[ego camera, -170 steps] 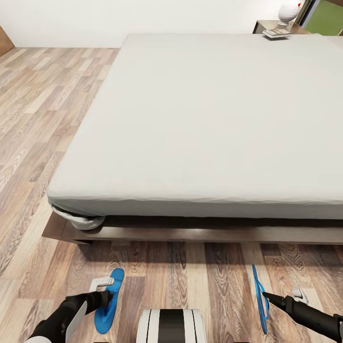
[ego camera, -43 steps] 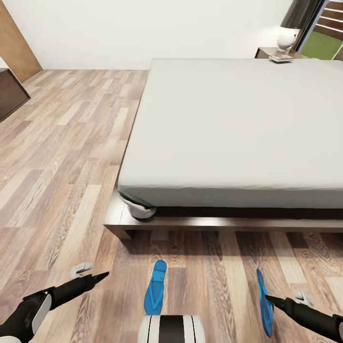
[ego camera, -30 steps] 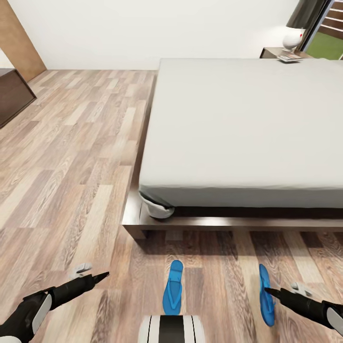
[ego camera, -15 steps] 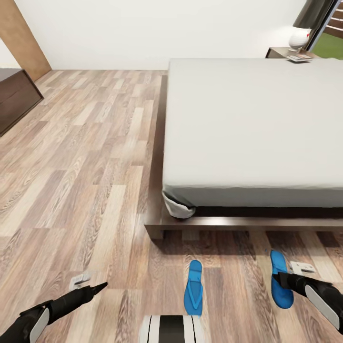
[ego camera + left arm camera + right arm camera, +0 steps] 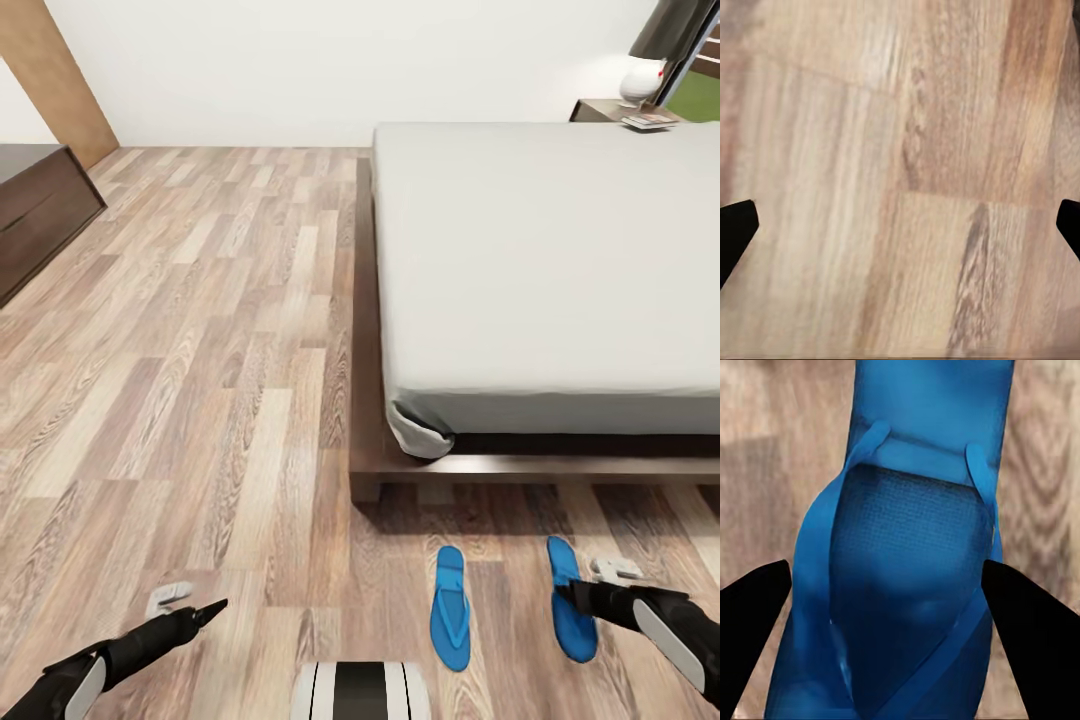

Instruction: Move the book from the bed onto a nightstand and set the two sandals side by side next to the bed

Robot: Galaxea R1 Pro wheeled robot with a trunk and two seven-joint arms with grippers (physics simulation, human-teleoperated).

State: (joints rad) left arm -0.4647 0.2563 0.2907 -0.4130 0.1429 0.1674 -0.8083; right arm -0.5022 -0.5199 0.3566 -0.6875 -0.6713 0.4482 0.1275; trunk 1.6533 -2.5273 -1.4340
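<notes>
While one sandal lies by the bed (image 5: 540, 270), the right end effector (image 5: 562, 596), at five o'clock, grips the other; the book is still on the bed.

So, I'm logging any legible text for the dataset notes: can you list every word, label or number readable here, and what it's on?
No text can be read in these pictures.
The book on the bed: cover too small and blurred to read.
The two sandals: plain blue, no marking visible, also up close in the right wrist view.
</notes>
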